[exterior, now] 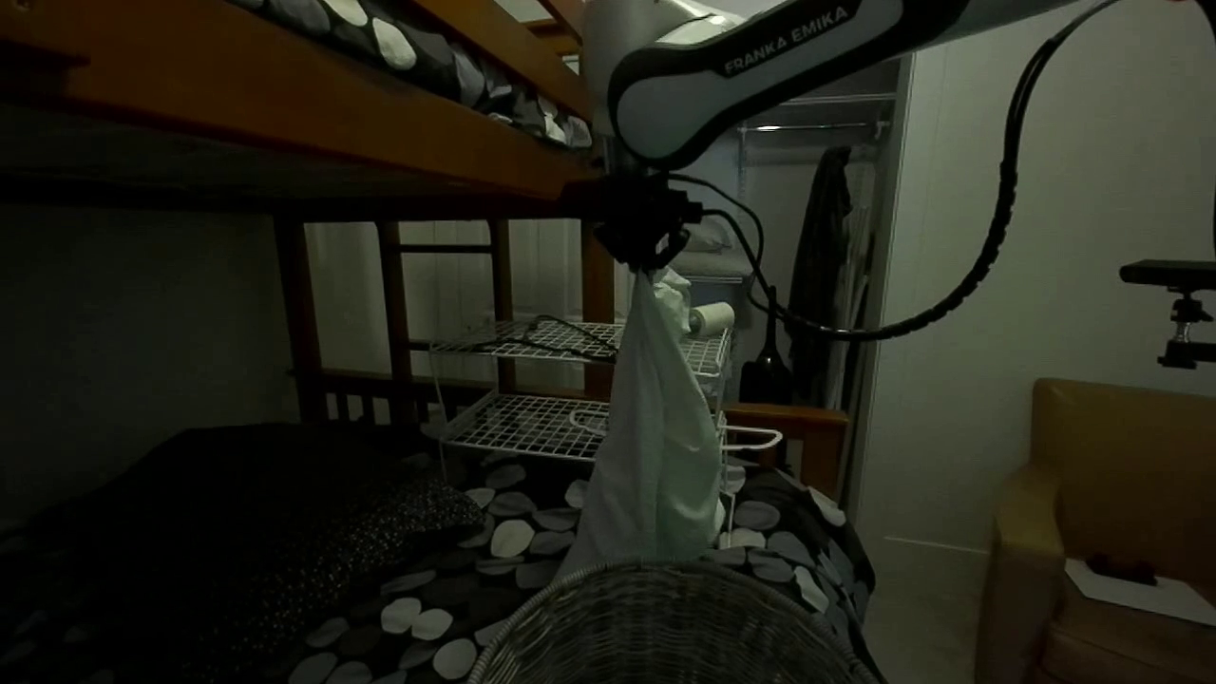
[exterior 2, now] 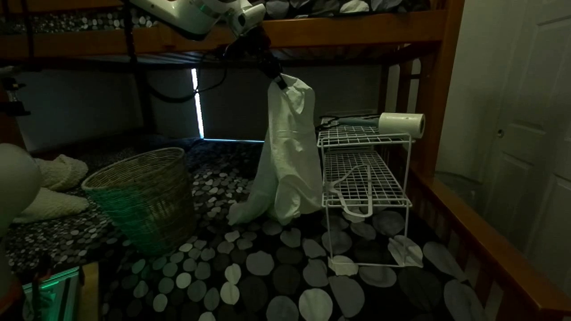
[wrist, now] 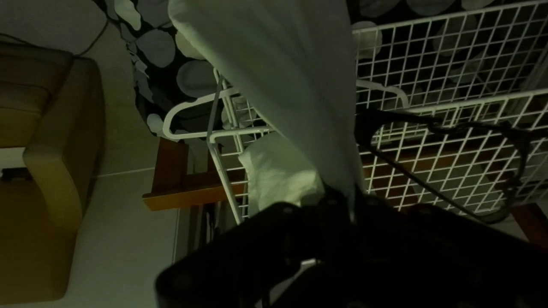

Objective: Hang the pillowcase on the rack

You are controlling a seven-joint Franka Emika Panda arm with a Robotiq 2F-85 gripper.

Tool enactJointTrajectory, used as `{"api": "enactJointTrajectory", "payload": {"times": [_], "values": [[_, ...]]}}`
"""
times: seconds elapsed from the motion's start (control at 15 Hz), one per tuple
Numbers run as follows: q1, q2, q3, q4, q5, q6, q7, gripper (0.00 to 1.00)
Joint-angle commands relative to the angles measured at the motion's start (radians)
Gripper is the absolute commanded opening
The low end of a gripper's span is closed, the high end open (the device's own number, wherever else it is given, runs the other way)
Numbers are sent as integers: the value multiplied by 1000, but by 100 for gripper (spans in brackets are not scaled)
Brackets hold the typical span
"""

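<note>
The pale pillowcase hangs in long folds from my gripper in both exterior views [exterior: 655,446] [exterior 2: 292,151]. Its lower end reaches down close to the bedspread; I cannot tell whether it touches. My gripper [exterior: 650,264] [exterior 2: 282,81] is shut on the pillowcase's top, above the level of the rack. The white wire rack [exterior: 522,450] [exterior 2: 366,141] has two shelves and stands on the bed, right beside the cloth. In the wrist view the pillowcase [wrist: 291,77] hides part of the rack [wrist: 449,17], and the dark fingertips [wrist: 344,196] pinch it.
A white hanger [exterior 2: 370,191] lies on the lower shelf and sticks out past its edge. A white roll [exterior 2: 401,125] and dark cable [wrist: 415,186] are on the top shelf. A wicker basket [exterior 2: 142,196] stands on the bed. The upper bunk rail [exterior 2: 357,31] runs near the arm.
</note>
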Motion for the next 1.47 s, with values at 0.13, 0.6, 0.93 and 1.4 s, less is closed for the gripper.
{"api": "enactJointTrajectory", "payload": {"times": [0.13,0.6,0.93,1.4], "values": [[-389,-33,414,118,65,-18,-33,1],[-835,41,778,468,132,-408,-232,1],[-754,12,722,427,116,-331,-200,1],[-996,133,815,839,103,-651,-633,1]]}}
